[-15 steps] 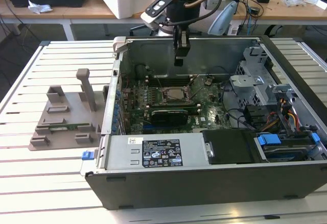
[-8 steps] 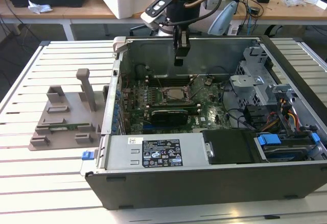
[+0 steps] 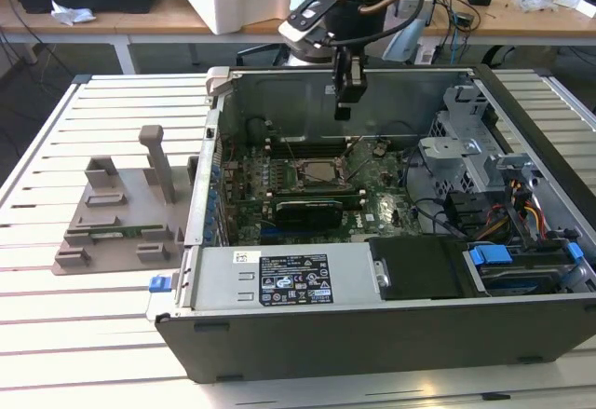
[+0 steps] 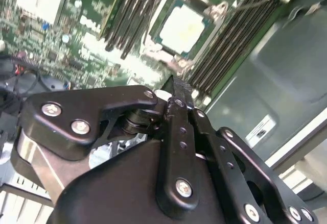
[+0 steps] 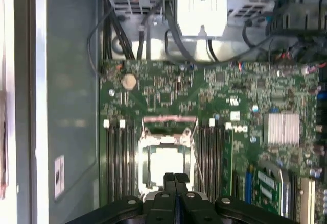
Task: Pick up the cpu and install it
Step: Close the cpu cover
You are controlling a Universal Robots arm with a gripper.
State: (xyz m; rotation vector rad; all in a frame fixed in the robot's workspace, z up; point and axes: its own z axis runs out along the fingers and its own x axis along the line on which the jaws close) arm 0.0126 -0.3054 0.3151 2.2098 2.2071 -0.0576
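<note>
The cpu (image 3: 312,174) lies flat in its socket on the green motherboard (image 3: 372,206) inside the open computer case (image 3: 372,334). Its pale silver top shows in both wrist views (image 4: 183,27) (image 5: 164,165), framed by the socket's metal bracket. My gripper (image 3: 343,109) hangs above the socket, well clear of the board, over the socket's end nearest the drive cage. Its black fingers (image 5: 169,179) are pressed together with nothing between them, and the gripper (image 4: 179,89) looks the same in the second wrist view.
Memory slots (image 5: 118,157) run along both sides of the socket. A black card (image 3: 312,209) sits in front of it, a drive cage (image 3: 484,139) and cables on the exterior view's right. A grey fixture (image 3: 121,213) holding a green memory stick (image 3: 116,233) stands outside the case.
</note>
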